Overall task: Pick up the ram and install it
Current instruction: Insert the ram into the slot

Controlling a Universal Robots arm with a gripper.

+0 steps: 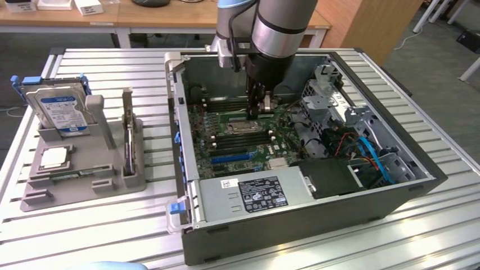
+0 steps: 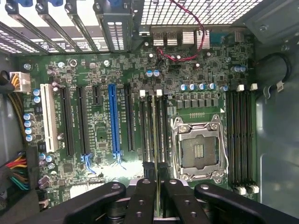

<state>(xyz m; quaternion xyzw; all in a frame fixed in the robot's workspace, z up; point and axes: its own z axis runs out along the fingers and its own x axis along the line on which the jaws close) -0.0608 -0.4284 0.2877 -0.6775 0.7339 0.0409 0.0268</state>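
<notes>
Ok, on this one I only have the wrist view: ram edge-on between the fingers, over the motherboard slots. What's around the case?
Observer: The gripper hangs inside a case that lies open side up on a slatted metal table.
Operator: Anything beside the case?
Observer: A grey holder stands apart from it, on the exterior view's left.
Operator: Holding what?
Observer: A blue-labelled hard drive, standing upright at the holder's far end.
</notes>
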